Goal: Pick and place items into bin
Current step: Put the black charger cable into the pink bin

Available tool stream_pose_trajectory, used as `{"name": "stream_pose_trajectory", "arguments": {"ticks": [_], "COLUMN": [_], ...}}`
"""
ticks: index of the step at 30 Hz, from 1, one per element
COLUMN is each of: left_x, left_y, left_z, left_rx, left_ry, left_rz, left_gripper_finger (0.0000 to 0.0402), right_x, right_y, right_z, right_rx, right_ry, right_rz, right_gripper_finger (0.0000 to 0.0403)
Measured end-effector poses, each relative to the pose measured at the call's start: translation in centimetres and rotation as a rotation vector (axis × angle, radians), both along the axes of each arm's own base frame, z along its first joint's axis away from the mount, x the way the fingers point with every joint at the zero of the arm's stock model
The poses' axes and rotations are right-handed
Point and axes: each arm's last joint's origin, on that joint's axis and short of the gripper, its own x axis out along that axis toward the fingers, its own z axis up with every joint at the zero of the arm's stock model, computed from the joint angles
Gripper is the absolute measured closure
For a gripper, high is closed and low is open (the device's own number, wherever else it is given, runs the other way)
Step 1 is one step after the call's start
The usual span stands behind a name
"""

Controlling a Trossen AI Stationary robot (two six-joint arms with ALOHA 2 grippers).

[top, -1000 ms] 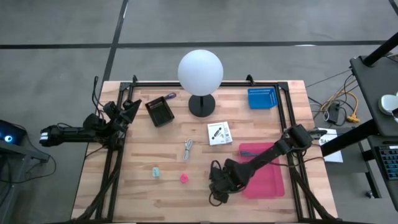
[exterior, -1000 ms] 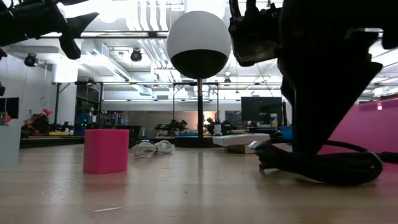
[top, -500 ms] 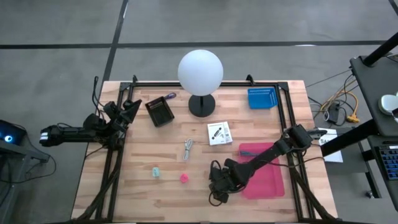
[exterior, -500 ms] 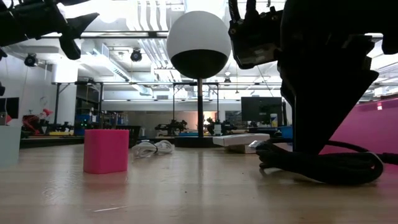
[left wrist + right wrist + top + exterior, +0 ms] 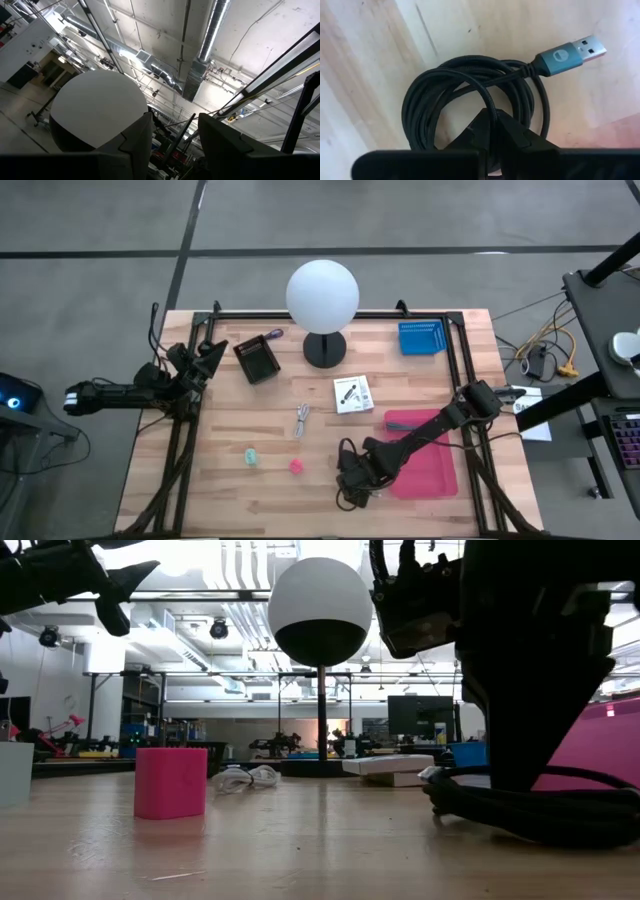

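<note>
The dark coiled cable [image 5: 470,95] lies on the wood near the table's front, beside a pink tray [image 5: 430,465]. Its grey USB plug [image 5: 570,52] sticks out of the coil. My right gripper [image 5: 492,127] points down over the cable [image 5: 347,478] and is shut on it. In the low view the cable [image 5: 520,812] rests on the table under that gripper's dark bulk. My left gripper [image 5: 210,355] hangs raised at the far left, open [image 5: 172,145] and holding nothing. My right gripper pinches strands of the cable's coil [image 5: 489,107] between its two fingers [image 5: 512,135], on the side of the loop opposite the plug. The fingers come from above, pointing down and lying across the strands. The coil still rests on the table.
A white globe lamp [image 5: 322,295] stands at the far middle, with a black bin [image 5: 257,360] to its left and a blue bin [image 5: 420,338] to its right. A white card [image 5: 352,394], a silvery piece [image 5: 302,420], a green block [image 5: 251,457] and a pink block [image 5: 297,467] lie between.
Under my right gripper, the cable's coil has been drawn a little toward the table's right edge. The gripper's dark bulk has shifted the same way in the low view. My left arm has kept still.
</note>
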Motion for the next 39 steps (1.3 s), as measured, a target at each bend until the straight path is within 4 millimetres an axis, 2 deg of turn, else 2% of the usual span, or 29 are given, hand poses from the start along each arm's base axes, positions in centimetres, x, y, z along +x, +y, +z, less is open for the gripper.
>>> {"name": "stream_pose_trajectory", "arguments": {"ticks": [12,26,32,39], "left_x": [0.0,0.0,0.0,0.0], "left_y": [0.0,0.0,0.0,0.0], "left_z": [0.0,0.0,0.0,-0.1], "left_rx": [0.000,-0.001,-0.001,0.000], "left_ry": [-0.001,0.001,0.001,0.003], "left_rz": [-0.001,-0.001,-0.001,-0.001], "left_gripper_finger": [0.0258,0.0258,0.0258,0.0258], "right_x": [0.2,0.7,0.1,-1.3], "right_y": [0.2,0.5,0.0,-0.9], "right_z": [1.4,5.6,7.3,10.3], "right_rx": [0.048,0.074,0.059,0.036], "right_ry": [-0.023,-0.082,-0.109,-0.150], "right_rz": [-0.046,-0.051,-0.054,-0.093], "right_gripper_finger": [0.0394,0.0394,0.0394,0.0394]}}
